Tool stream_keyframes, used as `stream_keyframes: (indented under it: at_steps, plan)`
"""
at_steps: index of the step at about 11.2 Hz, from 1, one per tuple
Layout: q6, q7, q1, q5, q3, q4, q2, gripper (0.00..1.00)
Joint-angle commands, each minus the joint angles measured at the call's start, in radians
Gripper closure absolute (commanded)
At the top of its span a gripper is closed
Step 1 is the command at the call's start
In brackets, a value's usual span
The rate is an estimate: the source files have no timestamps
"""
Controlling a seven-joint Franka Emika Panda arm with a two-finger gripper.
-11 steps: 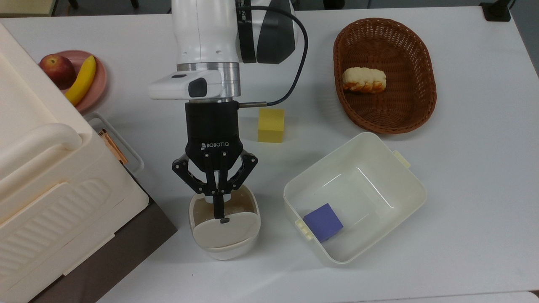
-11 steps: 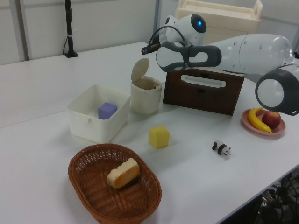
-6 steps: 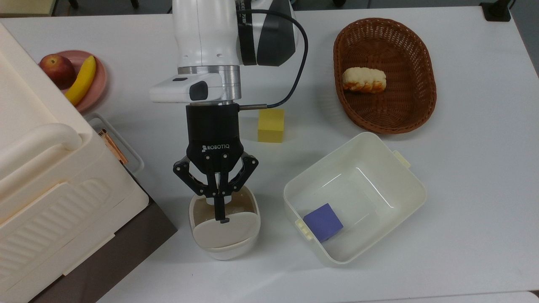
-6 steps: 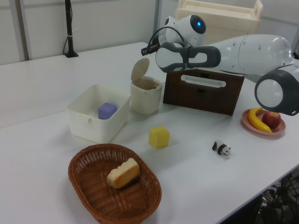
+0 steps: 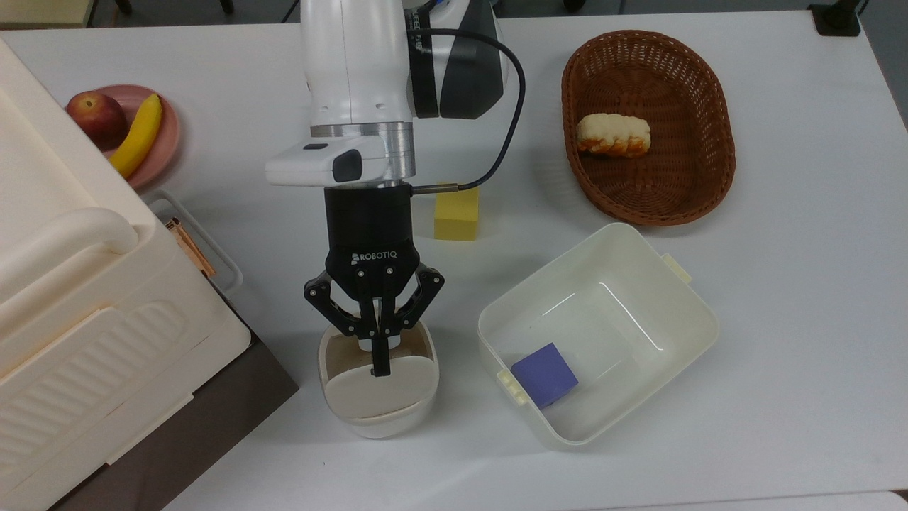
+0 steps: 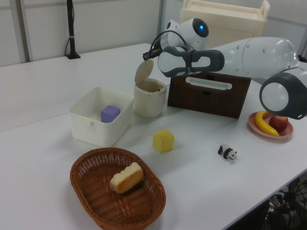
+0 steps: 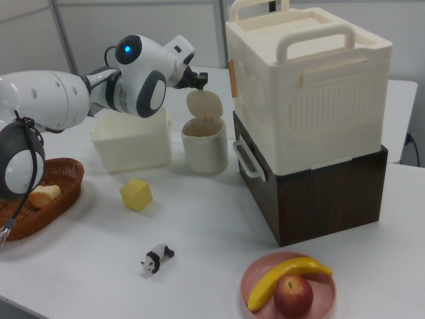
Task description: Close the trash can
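A white table (image 5: 780,319) carries everything. On the top view's left stands the biggest thing, a cream crate (image 5: 78,298) with a handle, stacked on a dark brown box (image 7: 319,193); in the right view the two rise just beside the trash can and well above it. The white arm (image 6: 249,50) reaches across from the top view's upper edge, a black cable looping off its wrist. On the top view's right lies an oval wicker basket (image 5: 713,170) holding a piece of bread (image 5: 613,135). Below it sits a cream tub (image 5: 681,312), lidless, with a purple cube (image 5: 545,374) in its lower left corner; the tub stands just beside the can without touching it. The trash can (image 5: 377,387) is low in the top view, between the brown box and the tub, its lid (image 6: 142,72) tilted up on its hinge and its mouth uncovered. The gripper (image 5: 381,358), lettered ROBOTIQ in white on its black body, hangs over the can's mouth with its two fingers pressed together, nothing between them, their tips right at the lid's upper edge; whether they touch it I cannot tell. A pink plate (image 5: 164,138) at the top view's upper left holds a banana (image 5: 138,135) and an apple (image 5: 96,113). A yellow cube (image 5: 456,216) sits partly under the wrist. A small panda figure (image 7: 156,258) stands near the right view's front edge, well apart from the can.
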Motion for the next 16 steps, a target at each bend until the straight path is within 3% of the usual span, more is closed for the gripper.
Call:
stream_keyframes:
  at_steps: [1, 10, 13, 16]
  plan:
    - [0.010, -0.012, 0.015, -0.020, -0.016, 0.019, 0.012, 1.00]
    - [0.009, -0.053, -0.006, -0.031, -0.017, -0.011, -0.003, 1.00]
    - [0.007, -0.081, -0.013, -0.031, -0.016, -0.102, -0.076, 1.00]
    - [0.006, -0.093, -0.014, -0.034, -0.017, -0.123, -0.078, 1.00]
